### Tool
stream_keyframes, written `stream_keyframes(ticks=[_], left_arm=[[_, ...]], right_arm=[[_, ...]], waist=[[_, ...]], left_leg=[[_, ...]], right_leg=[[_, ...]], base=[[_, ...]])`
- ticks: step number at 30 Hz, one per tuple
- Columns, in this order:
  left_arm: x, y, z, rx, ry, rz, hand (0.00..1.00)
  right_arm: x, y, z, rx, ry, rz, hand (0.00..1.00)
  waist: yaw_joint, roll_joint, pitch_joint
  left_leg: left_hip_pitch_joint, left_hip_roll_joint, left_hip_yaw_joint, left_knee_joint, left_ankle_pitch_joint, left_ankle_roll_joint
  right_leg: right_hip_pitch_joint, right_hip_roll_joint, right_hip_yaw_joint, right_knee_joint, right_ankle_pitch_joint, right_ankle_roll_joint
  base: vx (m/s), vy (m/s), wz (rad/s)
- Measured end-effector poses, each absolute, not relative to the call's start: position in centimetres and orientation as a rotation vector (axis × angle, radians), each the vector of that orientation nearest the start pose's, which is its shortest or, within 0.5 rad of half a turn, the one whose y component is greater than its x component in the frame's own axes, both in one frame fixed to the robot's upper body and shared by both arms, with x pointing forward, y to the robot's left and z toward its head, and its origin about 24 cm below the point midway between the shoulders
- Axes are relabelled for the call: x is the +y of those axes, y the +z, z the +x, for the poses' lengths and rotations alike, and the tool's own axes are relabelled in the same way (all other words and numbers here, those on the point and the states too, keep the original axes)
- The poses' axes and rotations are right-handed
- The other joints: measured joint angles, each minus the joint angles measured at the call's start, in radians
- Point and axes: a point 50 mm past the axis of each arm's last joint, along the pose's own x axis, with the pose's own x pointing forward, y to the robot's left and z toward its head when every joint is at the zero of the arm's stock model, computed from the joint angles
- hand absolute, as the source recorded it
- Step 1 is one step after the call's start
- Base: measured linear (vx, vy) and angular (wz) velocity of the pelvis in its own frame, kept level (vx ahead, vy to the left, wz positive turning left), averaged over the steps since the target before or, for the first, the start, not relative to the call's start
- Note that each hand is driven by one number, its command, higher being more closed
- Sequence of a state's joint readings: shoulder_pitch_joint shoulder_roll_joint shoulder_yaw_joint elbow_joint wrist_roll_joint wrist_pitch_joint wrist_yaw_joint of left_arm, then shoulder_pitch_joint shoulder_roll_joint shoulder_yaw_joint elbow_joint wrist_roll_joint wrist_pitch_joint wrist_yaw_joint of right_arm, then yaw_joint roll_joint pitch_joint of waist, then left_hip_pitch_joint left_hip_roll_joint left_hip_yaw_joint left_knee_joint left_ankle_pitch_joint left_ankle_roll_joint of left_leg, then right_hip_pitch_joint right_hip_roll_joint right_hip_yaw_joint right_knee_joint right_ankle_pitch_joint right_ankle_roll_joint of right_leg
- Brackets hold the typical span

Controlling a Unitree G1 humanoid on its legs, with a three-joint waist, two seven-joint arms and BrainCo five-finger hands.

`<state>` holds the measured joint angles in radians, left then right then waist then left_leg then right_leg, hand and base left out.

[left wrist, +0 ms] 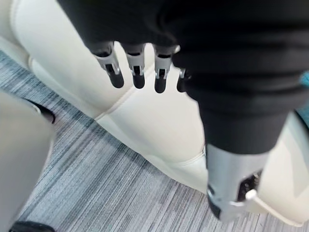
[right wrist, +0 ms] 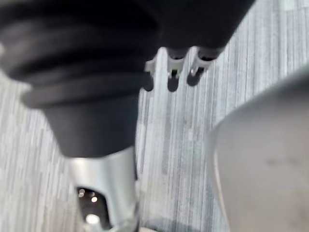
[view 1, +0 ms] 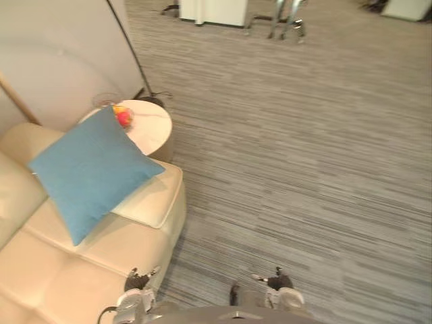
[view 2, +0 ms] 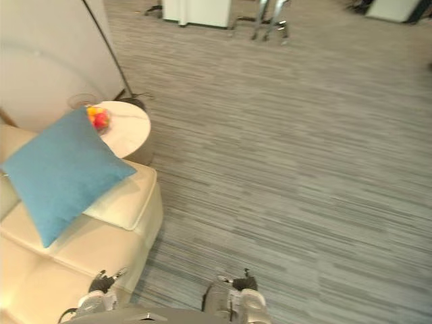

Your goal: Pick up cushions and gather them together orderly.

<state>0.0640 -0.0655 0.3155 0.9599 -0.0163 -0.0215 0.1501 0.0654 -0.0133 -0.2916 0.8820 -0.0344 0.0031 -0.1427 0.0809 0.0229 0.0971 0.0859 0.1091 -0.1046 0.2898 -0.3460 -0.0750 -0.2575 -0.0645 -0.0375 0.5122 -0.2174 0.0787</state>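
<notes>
Blue cushion (view 1: 91, 172) on cream sofa (view 1: 67, 270), corner overlapping blurry red-yellow object (view 1: 123, 116); left hand (left wrist: 136, 72), right hand (right wrist: 173, 67) slack-fingered, empty.

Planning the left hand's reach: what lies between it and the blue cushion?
Bare cream leather sofa seat, seen in the left eye view, lies between the open left hand and the square blue fabric cushion.
</notes>
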Motion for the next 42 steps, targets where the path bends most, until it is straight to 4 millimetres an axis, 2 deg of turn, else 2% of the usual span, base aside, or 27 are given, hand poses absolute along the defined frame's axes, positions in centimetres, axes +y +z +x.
stream_keyframes(ticks=[1,4,5,6,8,9,10,11,12,13,15,17,20,22,23,25,26,27,28,30,31,32,33,34,36,37,42], left_arm=[[17.3,-15.7,10.5,1.034,0.443,-0.17,0.0],[17.4,-15.7,10.4,1.034,0.453,-0.174,0.0],[17.7,-15.6,10.7,1.021,0.469,-0.182,0.0],[17.9,-15.6,10.6,1.021,0.477,-0.184,0.0],[18.3,-15.6,10.5,1.019,0.488,-0.181,0.0],[18.3,-15.5,10.6,1.012,0.485,-0.179,0.0],[18.2,-15.5,10.7,1.011,0.485,-0.179,0.0],[18.3,-15.4,10.7,1.009,0.477,-0.169,0.0],[18.7,-15.4,10.8,1.004,0.472,-0.152,0.0],[19.3,-15.2,10.9,0.997,0.476,-0.132,0.0],[19.8,-15.2,11.0,1.001,0.475,-0.117,0.0],[19.6,-15.4,10.7,1.017,0.461,-0.109,0.0],[19.3,-15.7,10.2,1.048,0.438,-0.098,0.0],[19.6,-15.7,10.3,1.047,0.427,-0.077,0.0],[20.2,-15.6,10.3,1.046,0.425,-0.055,0.0],[20.4,-15.6,10.2,1.045,0.433,-0.052,0.0],[20.3,-15.6,10.2,1.045,0.433,-0.054,0.0],[20.3,-15.6,10.1,1.046,0.434,-0.055,0.0],[20.3,-15.6,10.1,1.047,0.436,-0.057,0.0],[20.3,-15.6,10.0,1.047,0.445,-0.066,0.0],[20.5,-15.7,9.8,1.05,0.46,-0.073,0.0],[20.6,-15.7,9.7,1.05,0.469,-0.078,0.0],[20.8,-15.6,9.7,1.048,0.488,-0.087,0.0],[20.6,-15.7,9.6,1.053,0.494,-0.096,0.0],[19.2,-16.0,9.1,1.072,0.501,-0.139,0.0],[19.1,-16.1,8.9,1.075,0.505,-0.144,0.0],[19.4,-16.0,9.1,1.069,0.509,-0.143,0.0]], right_arm=[[-21.2,-14.2,12.6,0.949,-0.423,0.012,0.0],[-21.2,-14.3,12.5,0.953,-0.425,0.016,0.0],[-21.1,-14.3,12.4,0.955,-0.42,0.013,0.0],[-21.1,-14.3,12.4,0.956,-0.416,0.012,0.0],[-20.8,-14.4,12.3,0.961,-0.41,0.012,0.0],[-20.8,-14.4,12.3,0.96,-0.41,0.014,0.0],[-20.8,-14.4,12.2,0.961,-0.412,0.015,0.0],[-20.4,-14.5,12.2,0.962,-0.411,0.028,0.0],[-20.0,-14.6,12.1,0.969,-0.408,0.04,0.0],[-19.1,-14.6,12.4,0.965,-0.402,0.076,0.0],[-18.5,-14.6,12.9,0.959,-0.397,0.101,0.0],[-18.7,-14.9,12.5,0.977,-0.406,0.101,0.0],[-19.1,-15.1,11.7,1.002,-0.413,0.088,0.0],[-19.0,-15.2,11.5,1.007,-0.411,0.088,0.0],[-19.2,-15.2,11.1,1.014,-0.416,0.083,0.0],[-19.3,-15.3,10.7,1.017,-0.42,0.081,0.0],[-19.2,-15.3,10.5,1.02,-0.413,0.074,0.0],[-19.2,-15.3,10.5,1.019,-0.41,0.071,0.0],[-19.2,-15.3,10.6,1.018,-0.406,0.068,0.0],[-19.2,-15.3,10.6,1.018,-0.408,0.069,0.0],[-19.2,-15.3,10.5,1.021,-0.408,0.069,0.0],[-19.2,-15.4,10.3,1.026,-0.41,0.072,0.0],[-19.0,-15.5,10.0,1.033,-0.416,0.086,0.0],[-19.0,-15.5,10.1,1.032,-0.413,0.082,0.0],[-20.1,-15.3,10.1,1.025,-0.423,0.053,0.0],[-20.3,-15.3,10.1,1.024,-0.425,0.048,0.0],[-20.4,-15.2,10.2,1.02,-0.433,0.049,0.0]], waist=[[0.0,0.02,-0.001],[-0.011,0.023,-0.002],[-0.016,0.025,0.001],[-0.016,0.023,0.002],[-0.001,0.015,0.005],[-0.001,0.017,0.004],[-0.003,0.019,0.004],[-0.003,0.005,-0.007],[-0.004,-0.009,-0.013],[0.002,-0.041,-0.013],[0.008,-0.058,-0.012],[0.005,-0.059,-0.01],[-0.01,-0.053,-0.012],[-0.021,-0.074,-0.003],[-0.032,-0.081,0.002],[-0.032,-0.086,0.0],[-0.034,-0.085,0.0],[-0.034,-0.084,0.0],[-0.036,-0.083,0.0],[-0.04,-0.082,0.0],[-0.045,-0.085,-0.002],[-0.046,-0.097,-0.007],[-0.043,-0.12,-0.016],[-0.042,-0.113,-0.02],[-0.037,-0.051,-0.035],[-0.037,-0.04,-0.039],[-0.044,-0.048,-0.049]], left_leg=[[0.001,0.008,-0.011,-0.013,0.024,-0.016],[-0.044,0.023,-0.021,0.053,0.049,-0.033],[-0.132,0.047,0.01,0.212,0.067,-0.065],[-0.163,0.063,0.04,0.271,0.07,-0.069],[-0.232,0.116,0.254,0.369,0.068,-0.041],[-0.254,0.128,0.363,0.324,0.08,-0.019],[-0.261,0.132,0.409,0.294,0.091,0.0],[-0.261,0.121,0.505,0.238,0.108,0.036],[-0.255,0.101,0.52,0.194,0.121,0.052],[-0.258,0.068,0.534,0.14,0.149,0.062],[-0.233,0.027,0.54,0.061,0.191,0.079],[-0.176,-0.014,0.529,-0.016,0.22,0.087],[-0.098,-0.062,0.488,-0.123,0.246,0.099],[-0.063,-0.098,0.431,-0.175,0.245,0.103],[-0.049,-0.113,0.381,-0.172,0.238,0.114],[-0.039,-0.111,0.339,-0.17,0.232,0.122],[-0.033,-0.104,0.3,-0.171,0.23,0.12],[-0.034,-0.1,0.292,-0.171,0.229,0.118],[-0.034,-0.092,0.264,-0.171,0.225,0.112],[-0.034,-0.086,0.23,-0.17,0.221,0.104],[-0.039,-0.09,0.203,-0.167,0.217,0.088],[-0.042,-0.105,0.191,-0.164,0.214,0.081],[-0.043,-0.129,0.184,-0.148,0.205,0.064],[-0.04,-0.121,0.181,-0.144,0.201,0.059],[-0.04,-0.076,0.178,-0.131,0.189,0.032],[-0.037,-0.065,0.178,-0.133,0.188,0.031],[-0.009,-0.02,0.162,-0.195,0.19,0.005]], right_leg=[[0.003,-0.008,-0.035,0.029,-0.03,-0.018],[0.047,-0.022,-0.11,0.007,-0.048,-0.034],[0.112,-0.025,-0.177,-0.047,-0.047,-0.039],[0.137,-0.027,-0.201,-0.066,-0.044,-0.048],[0.22,-0.043,-0.271,-0.117,-0.044,-0.049],[0.244,-0.056,-0.308,-0.125,-0.043,-0.048],[0.251,-0.06,-0.324,-0.124,-0.043,-0.047],[0.261,-0.075,-0.35,-0.133,-0.034,-0.029],[0.261,-0.087,-0.356,-0.152,-0.025,-0.021],[0.266,-0.099,-0.363,-0.197,-0.005,-0.014],[0.297,-0.101,-0.362,-0.273,0.048,-0.01],[0.33,-0.11,-0.356,-0.286,0.073,-0.005],[0.315,-0.161,-0.358,-0.125,0.073,-0.004],[0.241,-0.23,-0.348,0.105,0.086,0.007],[0.177,-0.259,-0.297,0.254,0.108,-0.005],[0.152,-0.225,-0.222,0.284,0.039,-0.004],[0.123,-0.17,-0.153,0.26,-0.023,-0.009],[0.114,-0.152,-0.132,0.24,-0.034,-0.007],[0.098,-0.103,-0.084,0.165,-0.049,-0.011],[0.084,-0.052,-0.018,0.043,-0.046,-0.012],[0.094,-0.028,0.03,-0.091,-0.009,-0.023],[0.101,-0.032,0.04,-0.154,0.022,-0.046],[0.103,-0.054,0.054,-0.176,0.096,-0.015],[0.106,-0.05,0.045,-0.169,0.089,-0.015],[0.132,-0.014,0.017,-0.213,0.089,-0.019],[0.141,-0.004,0.011,-0.23,0.094,-0.022],[0.21,0.046,-0.024,-0.352,0.128,-0.036]], base=[[0.26,-0.258,0.68],[0.25,-0.203,0.87],[0.18,-0.122,1.1],[0.2,-0.105,1.21],[0.16,-0.017,0.99],[0.12,0.038,0.96],[0.15,0.106,1.16],[0.12,0.115,1.02],[0.15,0.157,1.2],[0.08,0.113,0.7],[0.1,0.126,0.46],[0.06,0.069,0.23],[0.01,0.068,0.38],[-0.03,0.065,0.79],[0.04,0.039,0.98],[0.05,-0.003,0.9],[0.02,-0.024,0.76],[0.0,-0.056,0.79],[0.01,-0.094,0.69],[0.05,-0.125,0.68],[0.11,-0.169,0.61],[0.17,-0.232,0.74],[0.13,-0.166,0.47],[0.2,-0.179,0.33],[0.23,-0.148,0.09],[0.23,-0.121,0.09],[0.21,-0.068,0.07]])
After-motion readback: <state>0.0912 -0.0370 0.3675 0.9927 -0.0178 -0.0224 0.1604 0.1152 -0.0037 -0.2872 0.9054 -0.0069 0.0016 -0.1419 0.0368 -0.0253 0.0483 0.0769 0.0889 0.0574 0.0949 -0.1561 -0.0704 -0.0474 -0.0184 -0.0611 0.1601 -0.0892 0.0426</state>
